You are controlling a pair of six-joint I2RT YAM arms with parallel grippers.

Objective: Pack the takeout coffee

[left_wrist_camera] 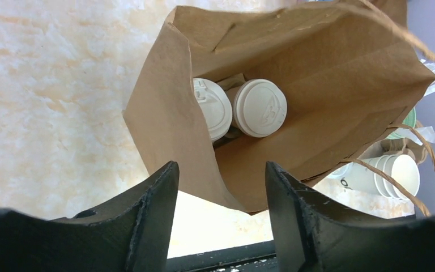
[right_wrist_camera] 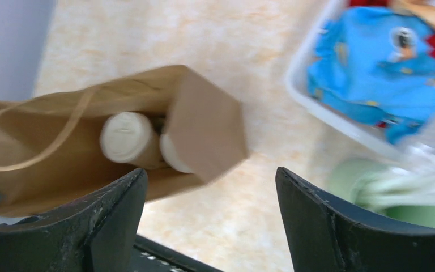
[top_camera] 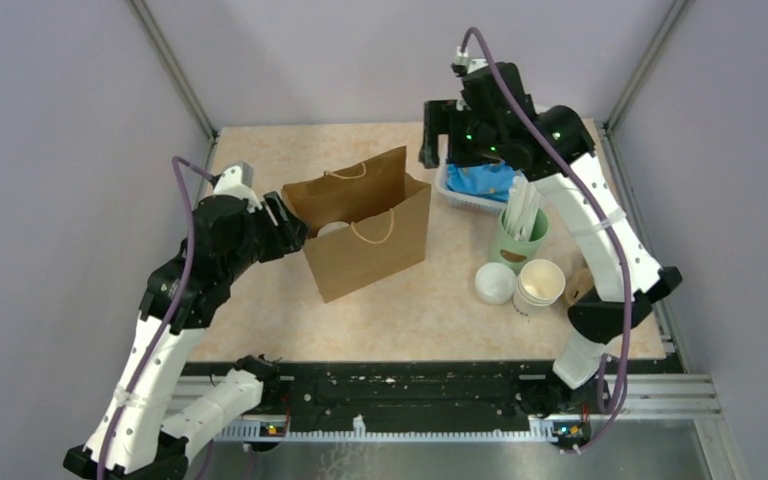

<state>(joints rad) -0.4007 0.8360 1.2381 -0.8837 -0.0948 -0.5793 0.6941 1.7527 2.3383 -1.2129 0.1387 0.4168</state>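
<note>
Left tool point(left_wrist_camera: 221, 209): spread partway, gripping nothing, poised at the left end of the brown paper bag point(left_wrist_camera: 328, 79) and looking into its open mouth. Inside that bag, lid toward the mouth: the takeout coffee point(left_wrist_camera: 259, 107), pressed side by side against a second lidded cup point(left_wrist_camera: 211, 107).

Right tool point(right_wrist_camera: 209, 221): spread wide, likewise empty, held above the tabletop point(top_camera: 260, 320) off the bag's right end, toward the far right corner. Just beside it, near the far edge, a white basket point(top_camera: 450, 195) of blue packets.

Nearer along the right side, a green cup point(top_camera: 513, 252) stuffed with white sticks. Then, closer to the near edge, a loose white lid point(top_camera: 495, 283) just beside a stack of lidless white cups point(top_camera: 540, 283).

Bag itself upright around the middle of the tabletop, twine handles up, close to the basket and a little apart from the cups on the right.
</note>
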